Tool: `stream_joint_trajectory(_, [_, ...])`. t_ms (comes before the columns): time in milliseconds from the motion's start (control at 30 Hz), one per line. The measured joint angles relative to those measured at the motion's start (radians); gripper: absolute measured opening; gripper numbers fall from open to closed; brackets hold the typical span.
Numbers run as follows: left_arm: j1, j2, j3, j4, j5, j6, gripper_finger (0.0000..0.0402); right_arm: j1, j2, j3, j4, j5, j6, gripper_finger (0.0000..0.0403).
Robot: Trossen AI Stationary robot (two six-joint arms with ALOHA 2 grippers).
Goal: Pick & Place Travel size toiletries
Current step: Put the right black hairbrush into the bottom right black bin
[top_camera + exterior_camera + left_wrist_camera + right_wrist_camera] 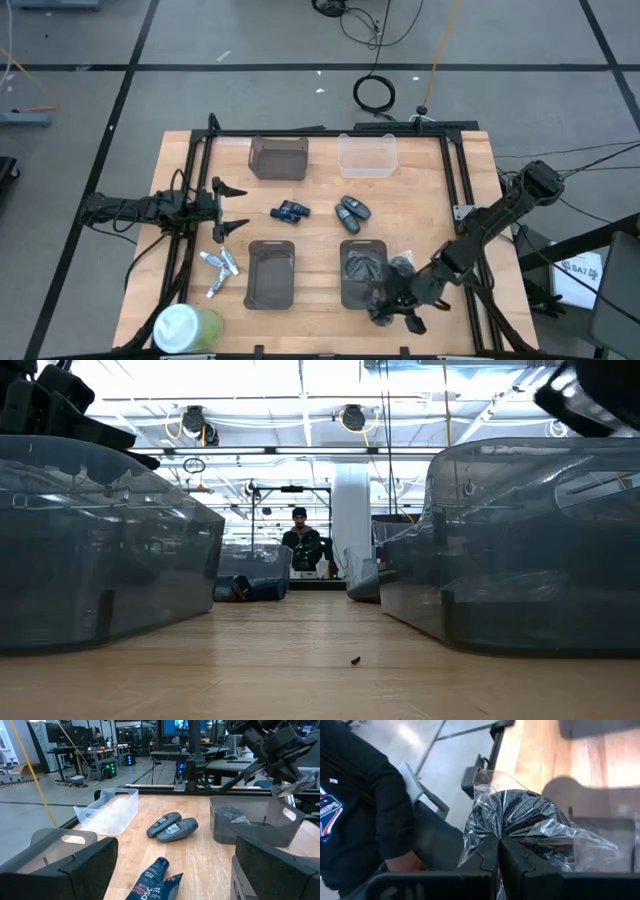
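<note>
The travel size toiletries, small white-and-silver tubes, lie flat on the table near its left edge; only the high view shows them. My left gripper is open and hovers just beyond them, touching nothing. My right gripper is over the near right corner of the right dark tray. It is shut on a clear plastic bag with something dark inside. The left wrist view shows that bag below the right arm. My right gripper pinches the crumpled clear plastic of the bag between its two shut fingers. Several layers seem bunched there. The bag and its dark contents bulge just beyond the fingertips. In the left wrist view it is lifted clear above the tray.
Two dark trays lie side by side at the table's near middle; the right one holds crumpled plastic. A dark bin and a clear bin stand at the far edge. Dark blue tubes and grey items lie mid-table. A green-and-white container stands at the near left corner. A person's dark sleeve shows beside the table.
</note>
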Motion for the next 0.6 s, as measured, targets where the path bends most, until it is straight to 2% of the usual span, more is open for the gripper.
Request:
stream_joint_trajectory(200, [0.0,0.0,0.0,0.0,0.0,0.0,0.0395,-0.058,0.0,0.0,0.08,-0.064,-0.108,0.0])
stream_joint_trajectory(600, [0.0,0.0,0.0,0.0,0.0,0.0,0.0395,-0.176,0.0,0.0,0.1,-0.064,-0.239,0.0])
